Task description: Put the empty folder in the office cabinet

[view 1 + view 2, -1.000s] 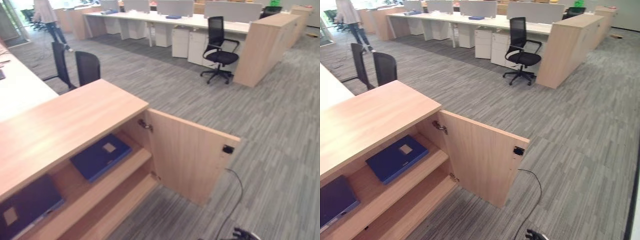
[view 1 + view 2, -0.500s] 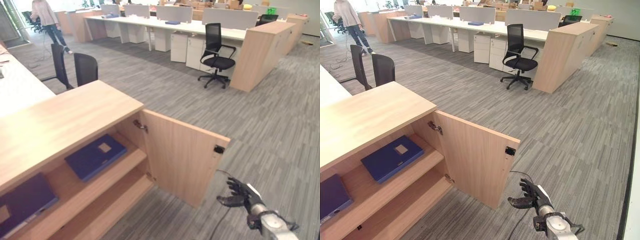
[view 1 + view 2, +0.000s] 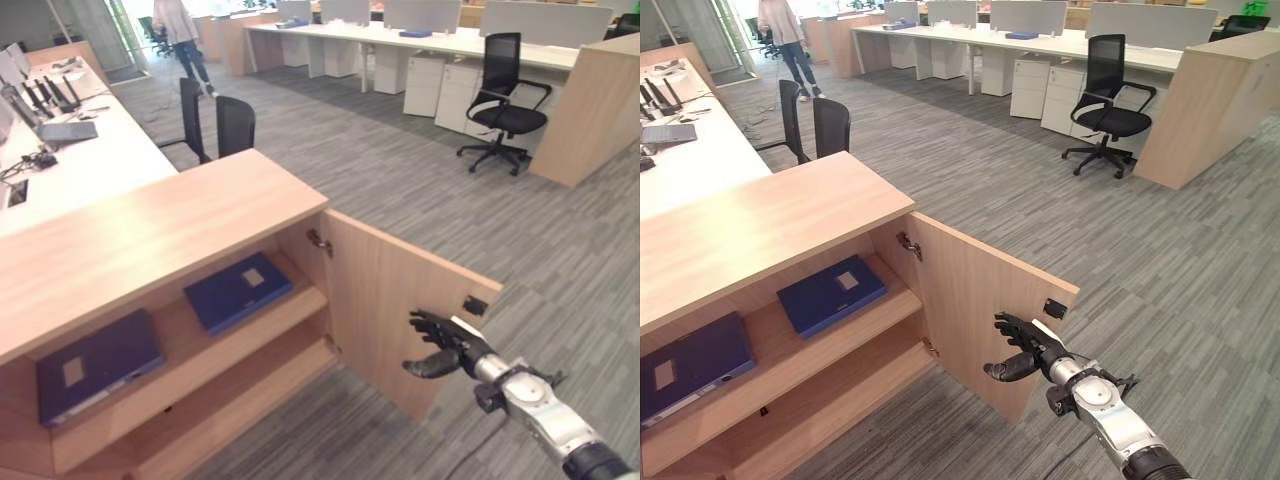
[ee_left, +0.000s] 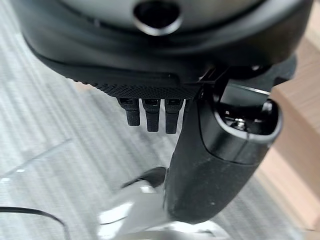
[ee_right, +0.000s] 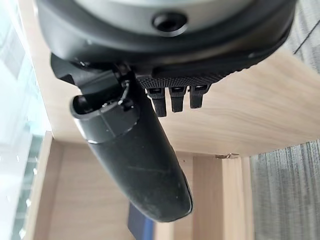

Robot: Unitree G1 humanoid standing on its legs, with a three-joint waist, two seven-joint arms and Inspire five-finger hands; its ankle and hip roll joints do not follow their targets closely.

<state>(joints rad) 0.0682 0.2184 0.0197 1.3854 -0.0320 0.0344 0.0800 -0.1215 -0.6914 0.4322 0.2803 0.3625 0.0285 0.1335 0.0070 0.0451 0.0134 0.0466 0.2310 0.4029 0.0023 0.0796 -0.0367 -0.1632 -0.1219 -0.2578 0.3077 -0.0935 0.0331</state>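
The wooden office cabinet (image 3: 150, 240) stands at the left with its door (image 3: 390, 290) swung wide open. On its upper shelf lie two flat blue folders, one (image 3: 238, 290) near the door's hinge and one (image 3: 95, 362) further left. My right hand (image 3: 440, 345) is open with its fingers spread, just in front of the door's inner face near the free edge; in the right wrist view its thumb (image 5: 135, 165) points toward the cabinet's open inside. Over the carpet, my left hand (image 4: 215, 165) hangs open and holds nothing.
Grey carpet (image 3: 560, 260) spreads to the right of the door. Two black chairs (image 3: 215, 120) stand behind the cabinet, and a white desk (image 3: 80, 160) with devices is at the left. A swivel chair (image 3: 500, 95), desks and a tall wooden cabinet (image 3: 590, 100) are at the back; a person (image 3: 185, 40) walks far off.
The camera has swung, shifting the whole picture. My right hand has come up from near the floor to the open door's free edge.
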